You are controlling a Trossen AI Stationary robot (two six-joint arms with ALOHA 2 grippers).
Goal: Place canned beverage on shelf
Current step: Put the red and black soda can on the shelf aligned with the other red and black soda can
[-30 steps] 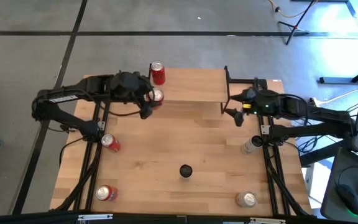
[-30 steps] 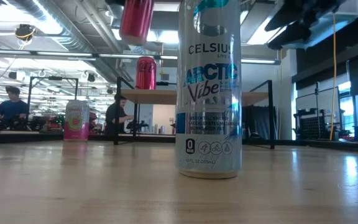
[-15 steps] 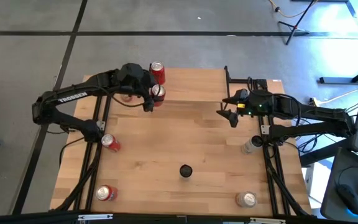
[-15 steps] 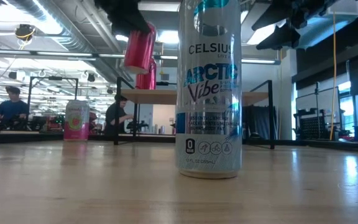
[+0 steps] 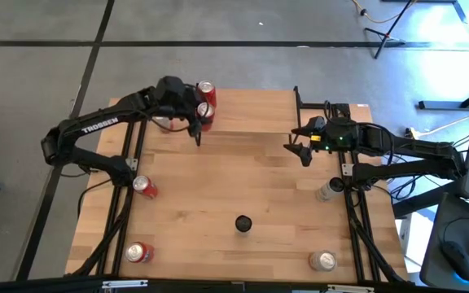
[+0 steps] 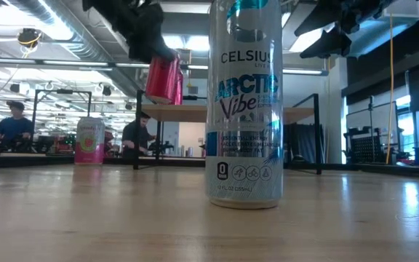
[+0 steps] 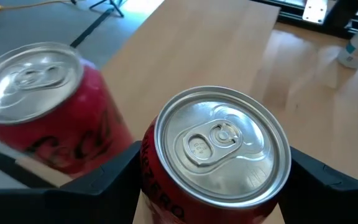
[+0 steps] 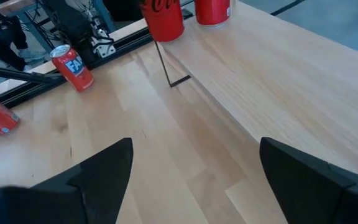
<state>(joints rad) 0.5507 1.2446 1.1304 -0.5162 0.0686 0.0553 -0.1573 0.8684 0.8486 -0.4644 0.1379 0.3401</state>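
Note:
My left gripper (image 5: 199, 116) is shut on a red Coca-Cola Zero can (image 7: 219, 149) at the left end of the shelf (image 5: 255, 112), a low light-wood board on black legs. The can hangs at about the height of the board (image 6: 224, 113); I cannot tell whether its base touches. A second red can (image 5: 206, 89) stands on the shelf just beyond it, also visible in the left wrist view (image 7: 42, 118). My right gripper (image 5: 301, 146) hovers open off the shelf's right end with nothing between its fingers (image 8: 98, 177). My left gripper pinches the can's round side wall (image 7: 149, 163) between its two fingers, one on each side, a little below the top rim. The fingers come from the table's left, slanting down. The can (image 6: 164, 78) is nearly upright, tipped slightly, with its lid up.
A tall Celsius can (image 6: 244, 102) stands mid-table near the front. Two red cans (image 5: 143, 187) (image 5: 139, 252) are along the left side, and two silver cans (image 5: 328, 190) (image 5: 322, 260) are along the right. Bare board stretches to the right of the shelf's cans.
My left gripper has carried the red can down and toward the table's far edge, bringing it close beside the can standing on the shelf. The can has sunk from well above the shelf to about board height, staying nearly upright.

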